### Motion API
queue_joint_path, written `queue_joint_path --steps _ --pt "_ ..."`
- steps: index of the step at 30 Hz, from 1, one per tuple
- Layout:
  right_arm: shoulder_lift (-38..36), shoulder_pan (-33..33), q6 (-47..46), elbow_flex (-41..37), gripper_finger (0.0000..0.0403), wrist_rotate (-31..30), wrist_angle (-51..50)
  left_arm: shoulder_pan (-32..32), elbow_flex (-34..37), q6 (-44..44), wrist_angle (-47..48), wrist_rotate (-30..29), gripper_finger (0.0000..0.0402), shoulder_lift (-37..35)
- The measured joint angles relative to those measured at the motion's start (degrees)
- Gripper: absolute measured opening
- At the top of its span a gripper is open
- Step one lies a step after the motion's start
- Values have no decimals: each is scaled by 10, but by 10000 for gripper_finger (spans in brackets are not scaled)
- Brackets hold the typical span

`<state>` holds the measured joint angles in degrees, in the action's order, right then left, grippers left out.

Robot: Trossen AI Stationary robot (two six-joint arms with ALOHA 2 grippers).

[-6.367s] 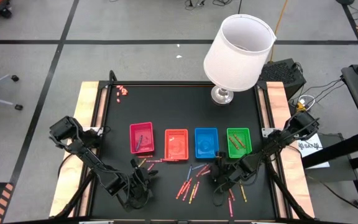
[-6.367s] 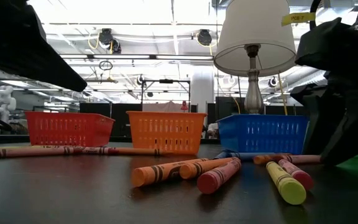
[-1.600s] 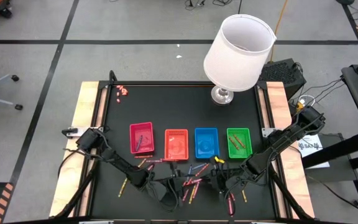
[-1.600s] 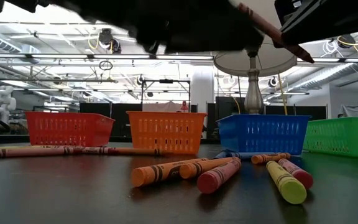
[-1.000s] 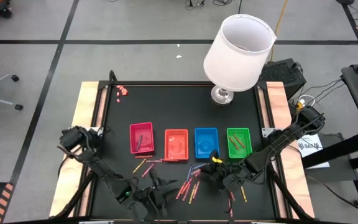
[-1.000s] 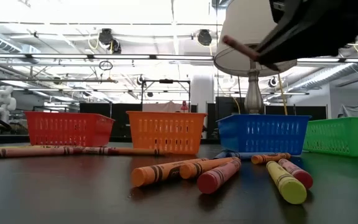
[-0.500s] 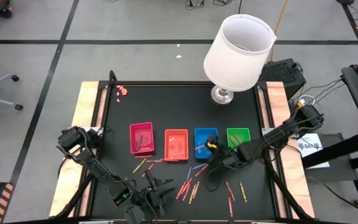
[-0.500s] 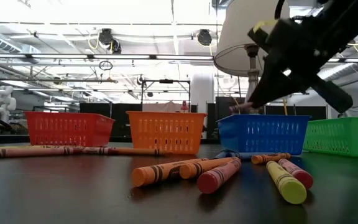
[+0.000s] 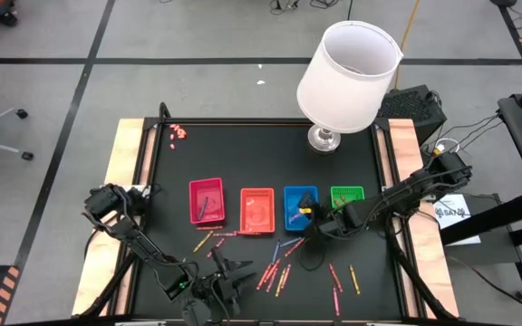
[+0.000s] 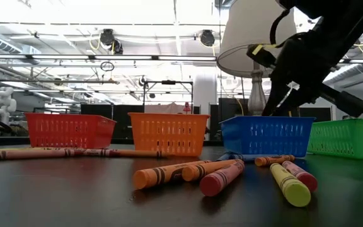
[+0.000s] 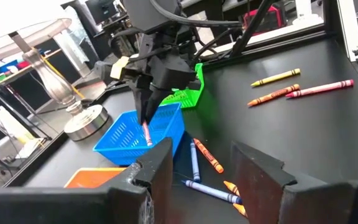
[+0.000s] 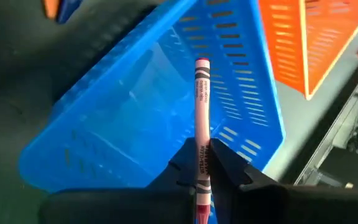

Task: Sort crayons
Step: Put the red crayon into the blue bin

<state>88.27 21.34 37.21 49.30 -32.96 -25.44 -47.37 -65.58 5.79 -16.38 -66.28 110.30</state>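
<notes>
Grey floor [image 9: 198,54] with dark tape lines, bright ceiling lights [image 10: 137,12].

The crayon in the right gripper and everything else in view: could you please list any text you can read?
Crayon in the right gripper: dark print on its wrapper, too blurred to read.
Yellow tag by the lamp: dark print, too small to read.
Crayons on the table: wrapper markings only, unreadable.
No legible text.

Right tool [image 11: 146,118] dangles pink crayon [image 11: 146,133] over blue tray [image 11: 124,137].
</notes>
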Motion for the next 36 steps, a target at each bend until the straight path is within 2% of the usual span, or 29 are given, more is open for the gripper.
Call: queue_joint_path --steps 6,14,17,21,24,28,29,33,36 --pt "0 3 -20 0 53 -47 9 1 0 10 0 0 162 0" --pt "0 46 -21 0 136 -196 28 1 0 13 5 0 162 0" --pt "0 80 -35 0 149 -242 47 1 0 13 5 0 162 0" --pt "0 137 -108 0 151 -302 87 1 0 15 4 0 162 0" --pt "0 185 -207 0 145 -300 139 1 0 26 2 0 162 0" --pt "0 241 -393 0 138 -296 233 2 0 29 2 0 162 0" --pt "0 250 -425 0 137 -280 246 2 0 30 2 0 162 0" --pt "0 275 -530 0 135 -136 258 2 0 30 2 0 162 0" --pt "0 282 -644 0 135 -63 256 3 0 29 2 0 162 0"
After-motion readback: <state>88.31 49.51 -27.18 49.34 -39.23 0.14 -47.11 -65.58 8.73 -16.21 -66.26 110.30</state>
